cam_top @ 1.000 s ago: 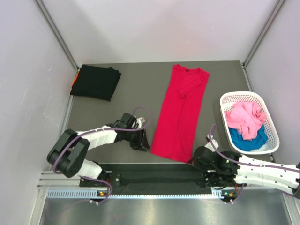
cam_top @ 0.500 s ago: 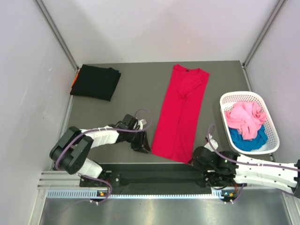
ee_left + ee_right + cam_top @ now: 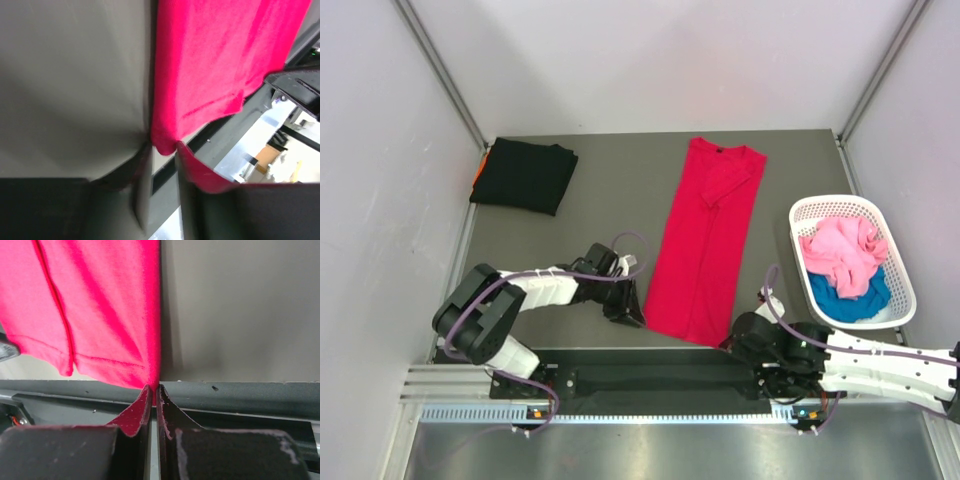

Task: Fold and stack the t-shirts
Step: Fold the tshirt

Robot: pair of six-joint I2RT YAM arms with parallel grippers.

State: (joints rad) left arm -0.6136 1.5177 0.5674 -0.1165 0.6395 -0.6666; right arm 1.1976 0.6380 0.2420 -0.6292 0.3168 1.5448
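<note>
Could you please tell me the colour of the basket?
White; the basket shows best in the top external view.

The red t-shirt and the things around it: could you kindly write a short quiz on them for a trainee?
1. True or false: the right claw is shut on a near corner of the red t-shirt.
2. What lies in the white basket? A) a pink shirt and a blue shirt B) a black shirt C) nothing
3. Fill in: the folded black t-shirt lies at the table's far ____ corner.
Key: 1 true; 2 A; 3 left.
</note>
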